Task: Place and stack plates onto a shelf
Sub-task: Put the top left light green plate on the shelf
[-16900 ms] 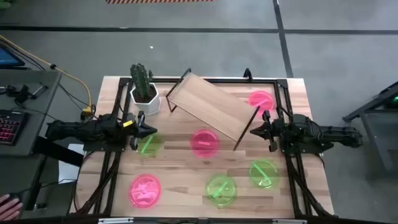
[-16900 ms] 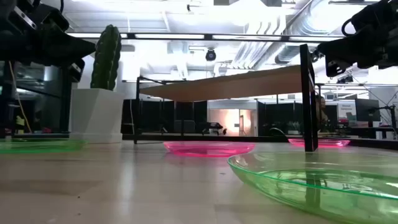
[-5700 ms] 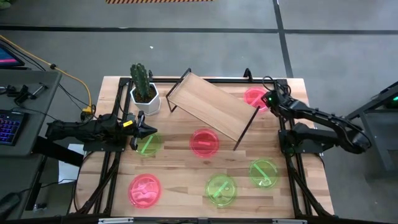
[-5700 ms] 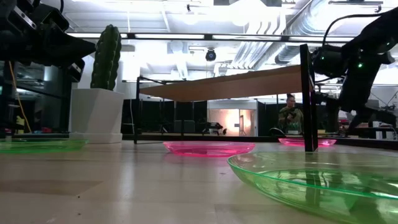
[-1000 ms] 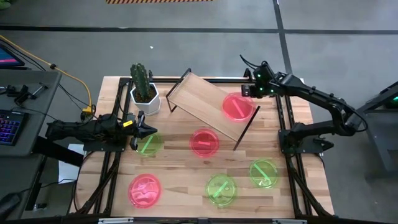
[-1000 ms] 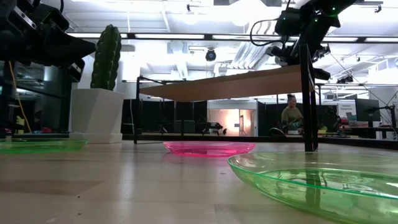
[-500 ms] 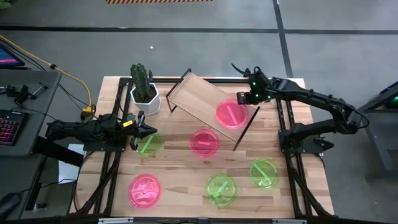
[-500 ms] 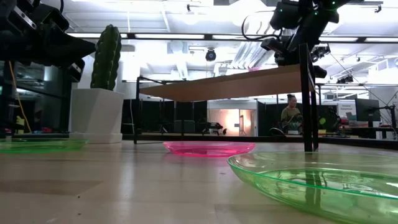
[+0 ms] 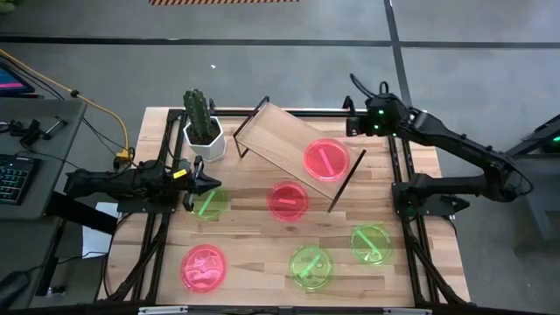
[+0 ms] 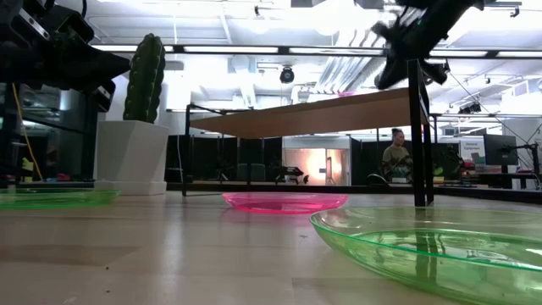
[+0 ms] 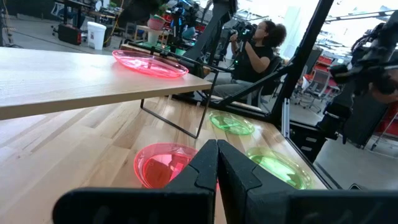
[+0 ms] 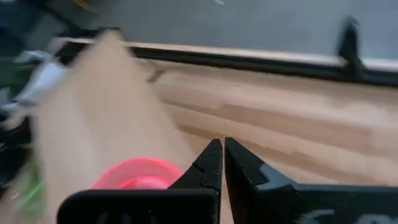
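Observation:
A pink plate (image 9: 325, 159) lies flat on the right end of the slanted wooden shelf (image 9: 284, 140); the left wrist view shows this plate (image 11: 149, 64) on the board too. My right gripper (image 9: 357, 125) hovers shut beyond the shelf's right far corner, clear of the plate (image 12: 134, 175). On the table lie two more pink plates (image 9: 287, 199) (image 9: 203, 267) and three green plates (image 9: 210, 203) (image 9: 311, 265) (image 9: 371, 243). My left gripper (image 9: 203, 184) waits shut at the table's left, above one green plate.
A potted cactus (image 9: 203, 122) stands at the shelf's far left end. Black frame rails run along the table's edges (image 9: 398, 166). One pink plate (image 10: 284, 202) lies just in front of the shelf board's near edge. A person (image 11: 261, 50) sits in the room beyond the table.
My right gripper brought the pink plate down onto the shelf's right end, let go, and drew back toward the table's far right corner. The plate stays flat on the board. The left arm has kept still.

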`<state>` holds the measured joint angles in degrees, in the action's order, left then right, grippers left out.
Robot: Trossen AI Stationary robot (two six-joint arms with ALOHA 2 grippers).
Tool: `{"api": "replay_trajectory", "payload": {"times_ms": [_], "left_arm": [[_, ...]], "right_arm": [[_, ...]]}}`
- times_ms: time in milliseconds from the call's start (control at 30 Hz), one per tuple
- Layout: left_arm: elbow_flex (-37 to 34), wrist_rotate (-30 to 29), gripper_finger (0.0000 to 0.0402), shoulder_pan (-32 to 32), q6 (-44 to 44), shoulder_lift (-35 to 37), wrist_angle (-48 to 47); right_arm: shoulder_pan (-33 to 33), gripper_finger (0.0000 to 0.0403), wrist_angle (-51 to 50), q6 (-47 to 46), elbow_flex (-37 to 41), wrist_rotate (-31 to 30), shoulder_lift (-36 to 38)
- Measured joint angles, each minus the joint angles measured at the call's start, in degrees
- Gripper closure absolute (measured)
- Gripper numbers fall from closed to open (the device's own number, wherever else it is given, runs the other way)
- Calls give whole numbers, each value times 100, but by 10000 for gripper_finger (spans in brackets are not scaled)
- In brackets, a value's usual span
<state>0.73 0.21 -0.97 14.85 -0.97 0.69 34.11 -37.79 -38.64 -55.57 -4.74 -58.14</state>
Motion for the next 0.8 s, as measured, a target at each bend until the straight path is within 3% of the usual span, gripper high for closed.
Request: {"api": "replay_trajectory", "payload": {"times_ms": [133,400,600,800], "left_arm": [[-1,0,401,0,0,1,-2],[-2,0,401,1,0,2,0],[0,0,401,1,0,2,2],[-1,0,401,0,0,0,9]], "right_arm": [[-236,403,493,437,0,432,345],[-835,403,1541,912,0,593,454],[-1233,403,1718,1021,0,1102,463],[-1601,403,1744,1010,0,1187,469]]}}
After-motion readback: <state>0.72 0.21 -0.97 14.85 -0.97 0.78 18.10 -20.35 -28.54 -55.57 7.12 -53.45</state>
